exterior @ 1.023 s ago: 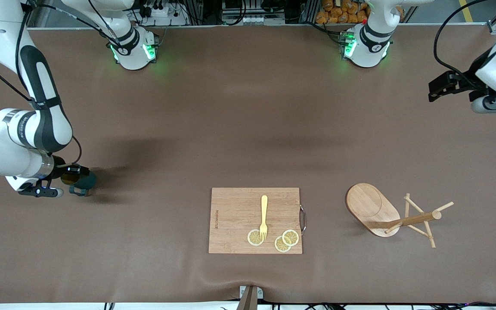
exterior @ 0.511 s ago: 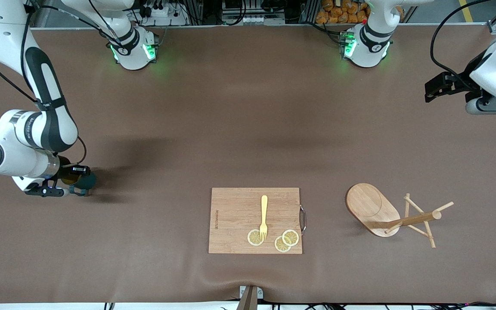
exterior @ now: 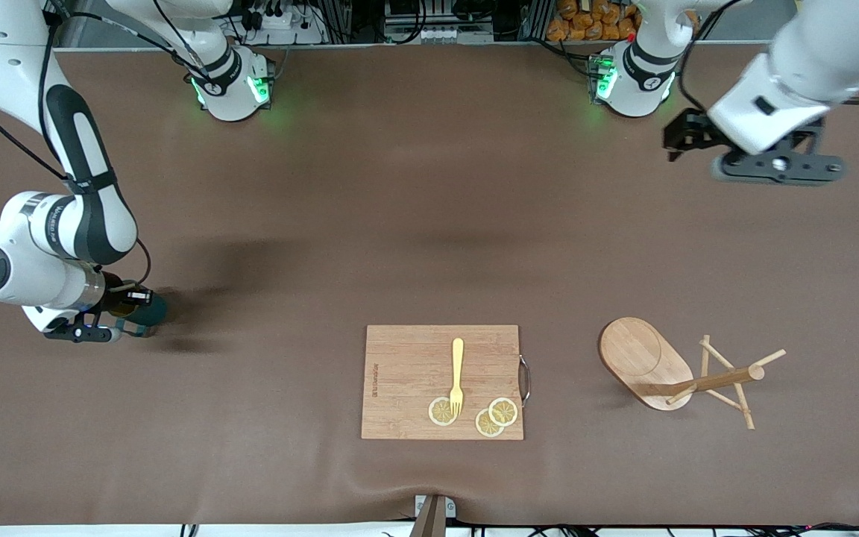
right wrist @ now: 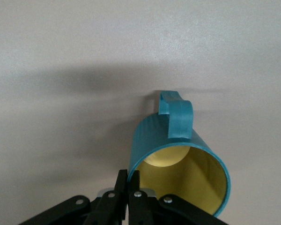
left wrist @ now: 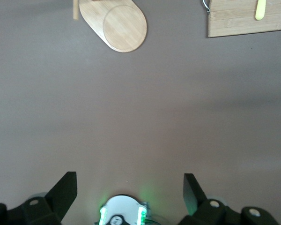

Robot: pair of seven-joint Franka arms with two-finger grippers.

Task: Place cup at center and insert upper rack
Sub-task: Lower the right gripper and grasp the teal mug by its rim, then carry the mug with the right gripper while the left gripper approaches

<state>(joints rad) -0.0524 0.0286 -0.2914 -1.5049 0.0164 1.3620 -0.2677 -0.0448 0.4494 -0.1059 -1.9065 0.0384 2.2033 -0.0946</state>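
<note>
Teal on the outside and yellowish inside, the cup (exterior: 148, 311) sits at the right arm's end of the table (exterior: 400, 224), about level with the farther edge of the cutting board and well apart from it. The right gripper (exterior: 120, 317) is down at it, its fingers (right wrist: 131, 187) pinched together on the cup's rim, one inside and one outside the wall. In the right wrist view the cup (right wrist: 180, 164) shows its open mouth toward the camera, with the handle (right wrist: 177, 117) standing up from its outer wall.

Toward the middle of the table, near the front camera, lies the rectangular wooden cutting board (exterior: 407, 358), a metal handle (exterior: 525, 380) on the edge that faces the left arm's end. A yellow fork (exterior: 457, 377) lies on it, its tines over one of three lemon slices (exterior: 502, 411) grouped at the board's nearer edge.

Beside the board, toward the left arm's end, the upper rack (exterior: 679, 373) stands upright: the oval base (exterior: 642, 362) lies flat on the table and the post (exterior: 713, 380) with its thin pegs rises from it.

Over bare table near the left arm's base hangs the left gripper (exterior: 772, 165), its fingers (left wrist: 65, 192) spread wide and holding nothing; its wrist view takes in the rack's base (left wrist: 117, 23) and a corner of the board (left wrist: 248, 18)
</note>
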